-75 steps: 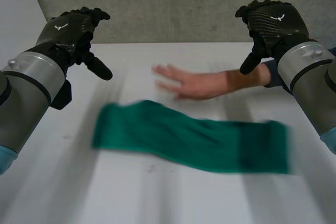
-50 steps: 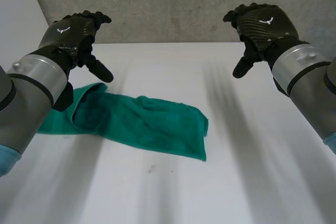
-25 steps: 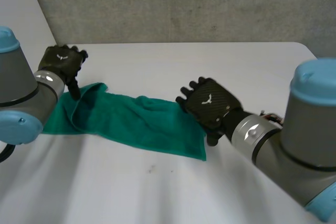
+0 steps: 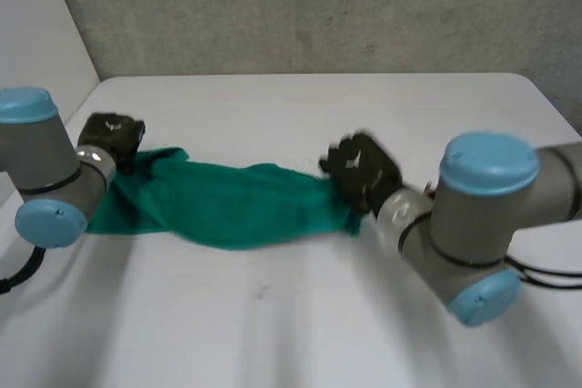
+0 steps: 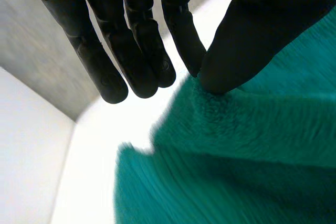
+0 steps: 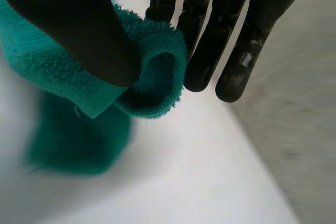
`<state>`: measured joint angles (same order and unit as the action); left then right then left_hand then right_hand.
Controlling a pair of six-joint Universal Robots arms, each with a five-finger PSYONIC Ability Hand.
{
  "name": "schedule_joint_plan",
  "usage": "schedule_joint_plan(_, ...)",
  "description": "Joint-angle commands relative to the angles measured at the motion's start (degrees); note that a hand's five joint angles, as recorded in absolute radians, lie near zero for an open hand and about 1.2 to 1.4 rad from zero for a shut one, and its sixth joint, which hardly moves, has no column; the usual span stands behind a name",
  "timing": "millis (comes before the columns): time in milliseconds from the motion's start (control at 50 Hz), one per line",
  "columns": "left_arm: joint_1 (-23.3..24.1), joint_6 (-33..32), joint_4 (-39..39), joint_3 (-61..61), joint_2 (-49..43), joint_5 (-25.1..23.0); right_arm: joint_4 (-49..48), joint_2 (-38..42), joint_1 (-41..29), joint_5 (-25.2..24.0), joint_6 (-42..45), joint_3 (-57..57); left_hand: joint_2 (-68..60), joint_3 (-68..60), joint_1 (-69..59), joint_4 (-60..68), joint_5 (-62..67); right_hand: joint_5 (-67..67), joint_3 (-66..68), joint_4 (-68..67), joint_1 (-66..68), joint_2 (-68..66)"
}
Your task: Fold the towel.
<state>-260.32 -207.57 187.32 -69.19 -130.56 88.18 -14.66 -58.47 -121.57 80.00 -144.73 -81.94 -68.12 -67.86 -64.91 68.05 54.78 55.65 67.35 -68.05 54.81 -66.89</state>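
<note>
The rumpled green terry towel (image 4: 227, 206) lay stretched across the white table (image 4: 300, 333). The black left hand (image 4: 109, 136) pinched its left end between thumb and finger; the black right hand (image 4: 361, 170) nipped a fold at its right end.

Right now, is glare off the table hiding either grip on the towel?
No. Head view: table evenly lit, towel plain. Left wrist view: table bright, yet the left hand visibly pinches the towel edge. Right wrist view: the right hand visibly pinches a fold.
</note>
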Motion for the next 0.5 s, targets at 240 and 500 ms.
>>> schedule_joint_plan(240, 5.08, 23.00, 30.12, 4.16, 19.72, 8.67, -19.80, -14.30, 7.66, 8.86, -21.21, 13.38, -11.88, -12.14, -15.09, 11.95, 15.22, 14.35, 12.65, -11.95, 25.19, -13.11)
schedule_joint_plan(500, 6.32, 23.88, 25.64, -22.72, 25.79, 8.50, 7.79, -11.67, 10.65, 6.40, -20.59, 13.21, -11.88, -12.14, -15.09, 11.95, 15.22, 14.35, 12.65, -11.95, 25.19, -13.11)
